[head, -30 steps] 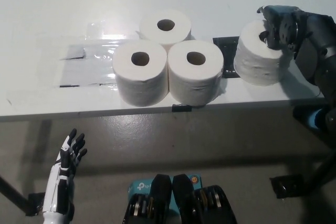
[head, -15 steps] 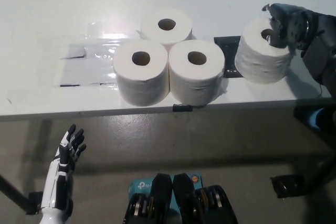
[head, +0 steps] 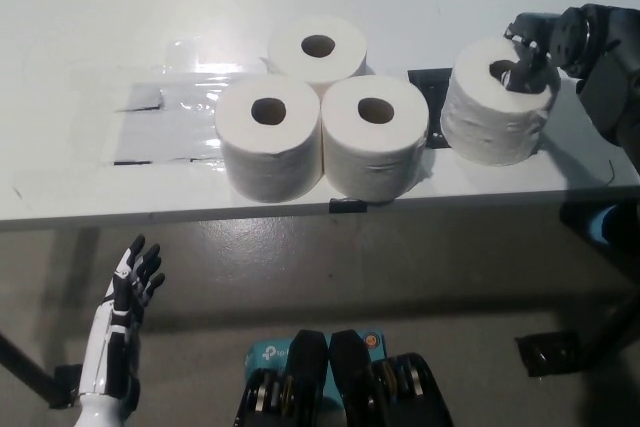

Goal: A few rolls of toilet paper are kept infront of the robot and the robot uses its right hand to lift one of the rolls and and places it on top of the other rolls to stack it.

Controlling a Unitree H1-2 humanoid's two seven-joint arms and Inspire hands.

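Three white toilet paper rolls stand on end in a cluster on the white table (head: 80, 192): a back roll (head: 317, 49), a front left roll (head: 268, 137) and a front right roll (head: 375, 137). A fourth roll (head: 490, 117) is apart at the right, at the table's right end. My black right hand (head: 545, 47) is at its top right rim, fingers hooked into the core and shut on it. My white left hand (head: 125, 332) rests open at the lower left, below the table's front edge.
A black patch (head: 428, 97) lies on the table between the cluster and the fourth roll. Clear plastic sheeting (head: 160, 117) covers the table's left part. A black clip (head: 347, 206) sits on the front edge. A teal box (head: 268, 355) lies on the floor.
My right hand has shifted a little up and to the right on the fourth roll, still at its top rim. The roll has barely moved. The cluster and left hand stay put.
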